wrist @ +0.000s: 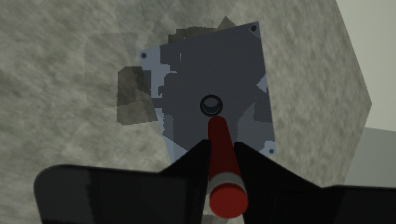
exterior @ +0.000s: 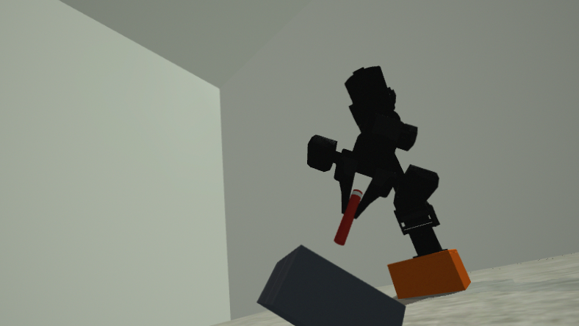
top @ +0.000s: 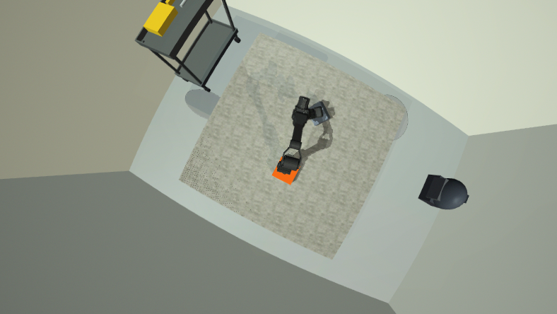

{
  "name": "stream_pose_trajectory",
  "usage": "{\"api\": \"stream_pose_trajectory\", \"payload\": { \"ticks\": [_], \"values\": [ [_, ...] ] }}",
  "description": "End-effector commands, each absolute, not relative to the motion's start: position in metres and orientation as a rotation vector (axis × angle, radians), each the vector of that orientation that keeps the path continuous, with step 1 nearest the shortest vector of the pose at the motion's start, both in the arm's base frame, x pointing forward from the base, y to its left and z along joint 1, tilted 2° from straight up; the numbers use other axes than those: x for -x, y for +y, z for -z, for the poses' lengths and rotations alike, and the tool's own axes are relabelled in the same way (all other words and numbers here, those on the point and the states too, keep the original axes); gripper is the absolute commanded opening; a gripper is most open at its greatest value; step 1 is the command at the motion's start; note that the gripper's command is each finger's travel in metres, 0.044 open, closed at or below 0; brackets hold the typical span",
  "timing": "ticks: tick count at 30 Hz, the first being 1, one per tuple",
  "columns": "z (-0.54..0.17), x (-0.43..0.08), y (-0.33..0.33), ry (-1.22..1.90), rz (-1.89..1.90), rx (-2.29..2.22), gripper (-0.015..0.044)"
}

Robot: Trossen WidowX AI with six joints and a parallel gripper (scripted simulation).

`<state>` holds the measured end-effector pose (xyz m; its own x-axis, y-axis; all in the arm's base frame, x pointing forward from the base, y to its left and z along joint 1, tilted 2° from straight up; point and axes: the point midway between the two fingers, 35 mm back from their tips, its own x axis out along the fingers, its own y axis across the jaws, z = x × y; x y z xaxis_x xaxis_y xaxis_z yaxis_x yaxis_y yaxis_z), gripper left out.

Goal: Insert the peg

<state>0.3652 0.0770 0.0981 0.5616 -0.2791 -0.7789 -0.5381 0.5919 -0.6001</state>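
Observation:
A round red peg [exterior: 347,222] [wrist: 223,152] with a pale band near its top is held tilted. My gripper [exterior: 349,215] [wrist: 221,148] is shut on the peg's upper part. The sloped grey panel [top: 326,111] [exterior: 328,283] [wrist: 200,65] lies below the peg. In the wrist view its round hole [wrist: 211,105] has a dark rim, and the peg's lower end appears just beneath that rim. In the exterior view the peg's bottom end is in the air above the block, outside the hole. The hole is hidden in the top and exterior views.
The arm's orange base [top: 284,176] [exterior: 431,275] stands on the speckled surface. A dark cart [top: 206,50] with a yellow box [top: 158,18] stands at the upper left. A dark helmet-like object [top: 448,193] is at the right. Shadows lie around the panel.

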Motion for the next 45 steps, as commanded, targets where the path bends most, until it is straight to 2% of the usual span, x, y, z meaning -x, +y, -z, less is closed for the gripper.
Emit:
{"api": "stream_pose_trajectory", "payload": {
  "ticks": [1, 45],
  "values": [
    [-0.091, -0.367, 0.076, 1.003, -0.187, 0.981, 0.0000],
    [-0.069, -0.385, 0.069, 0.987, -0.173, 0.979, 0.0000]
  ]
}}
